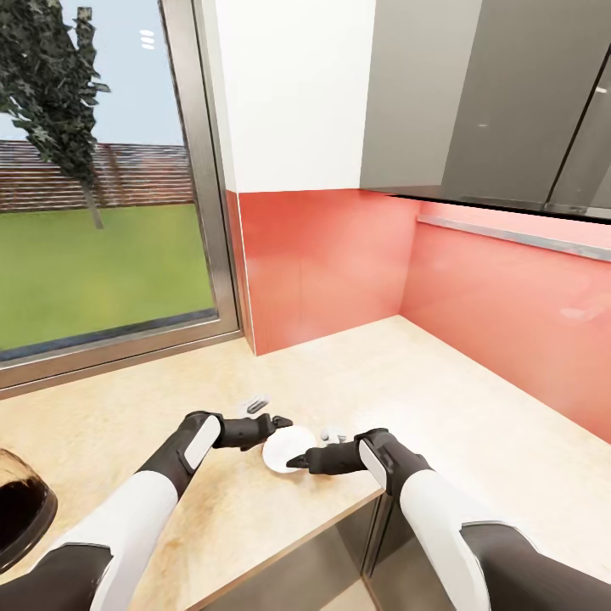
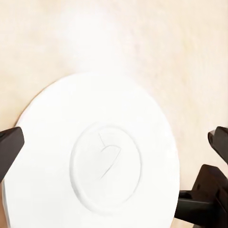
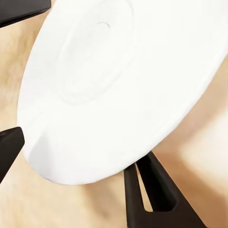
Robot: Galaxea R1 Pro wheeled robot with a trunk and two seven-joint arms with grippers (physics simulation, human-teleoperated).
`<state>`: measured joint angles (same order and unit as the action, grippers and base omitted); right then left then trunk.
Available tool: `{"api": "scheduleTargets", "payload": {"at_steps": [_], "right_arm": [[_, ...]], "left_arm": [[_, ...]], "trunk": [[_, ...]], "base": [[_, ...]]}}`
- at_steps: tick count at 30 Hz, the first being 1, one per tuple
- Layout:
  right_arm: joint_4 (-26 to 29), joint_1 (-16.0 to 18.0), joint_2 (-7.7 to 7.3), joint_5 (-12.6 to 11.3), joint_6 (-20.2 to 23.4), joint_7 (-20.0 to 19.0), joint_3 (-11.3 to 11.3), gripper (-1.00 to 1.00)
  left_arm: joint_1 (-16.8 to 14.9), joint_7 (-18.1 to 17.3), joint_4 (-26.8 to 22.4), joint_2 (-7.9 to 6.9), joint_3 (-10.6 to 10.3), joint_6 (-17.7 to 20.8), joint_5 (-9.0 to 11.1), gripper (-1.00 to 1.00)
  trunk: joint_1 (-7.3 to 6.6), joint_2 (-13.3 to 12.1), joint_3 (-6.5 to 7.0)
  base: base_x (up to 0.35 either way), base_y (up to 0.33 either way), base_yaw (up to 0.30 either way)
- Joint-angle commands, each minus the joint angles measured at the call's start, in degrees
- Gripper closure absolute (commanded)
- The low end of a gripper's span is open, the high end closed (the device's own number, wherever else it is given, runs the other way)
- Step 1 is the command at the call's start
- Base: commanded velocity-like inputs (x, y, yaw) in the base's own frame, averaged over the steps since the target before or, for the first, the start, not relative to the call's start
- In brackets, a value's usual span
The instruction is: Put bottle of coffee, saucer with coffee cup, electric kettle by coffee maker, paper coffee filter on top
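probably home kitchen: beige countertop [image 1: 356,373], red backsplash [image 1: 322,263], grey wall cabinets [image 1: 484,93], garden window [image 1: 93,170].

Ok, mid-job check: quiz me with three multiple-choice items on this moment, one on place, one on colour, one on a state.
1. Where is the saucer?
A. On the countertop, between both grippers
B. On the window sill
C. In the wall cabinet

2. What colour is the backsplash?
A. Blue
B. Red
C. Green

3. What lies on the saucer?
A. A coffee cup
B. A paper filter
C. Nothing

Answers: 1 A, the left gripper and right gripper flank it. 2 B, the head view shows red panels. 3 C, the left wrist view shows its bare top.
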<state>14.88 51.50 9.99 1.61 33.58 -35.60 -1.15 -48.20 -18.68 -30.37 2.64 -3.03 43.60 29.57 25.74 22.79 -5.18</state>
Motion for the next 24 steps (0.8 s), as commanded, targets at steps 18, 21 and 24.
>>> {"api": "scheduleTargets", "payload": {"at_steps": [18, 21, 24], "right_arm": [[0.1, 0.1, 0.01, 0.4, 0.3, 0.0, -0.1, -1.0], [0.1, 0.0, 0.01, 0.3, 0.3, -0.1, -0.1, -1.0], [0.1, 0.0, 0.01, 0.3, 0.3, -0.1, -0.3, -1.0]], "left_arm": [[0.0, -0.1, 0.0, -0.17, 0.0, 0.3, -0.1, -1.0], [0.0, -0.1, 0.0, -0.23, 0.0, 0.3, -0.1, -1.0], [0.0, -0.1, 0.0, -0.25, 0.0, 0.3, -0.1, -1.0]], "trunk": [[0.04, 0.1, -0.14], [0.04, 0.1, -0.14], [0.04, 0.1, -0.14]], "base": [[0.0, 0.0, 0.0], [0.0, 0.0, 0.0], [0.0, 0.0, 0.0]]}}
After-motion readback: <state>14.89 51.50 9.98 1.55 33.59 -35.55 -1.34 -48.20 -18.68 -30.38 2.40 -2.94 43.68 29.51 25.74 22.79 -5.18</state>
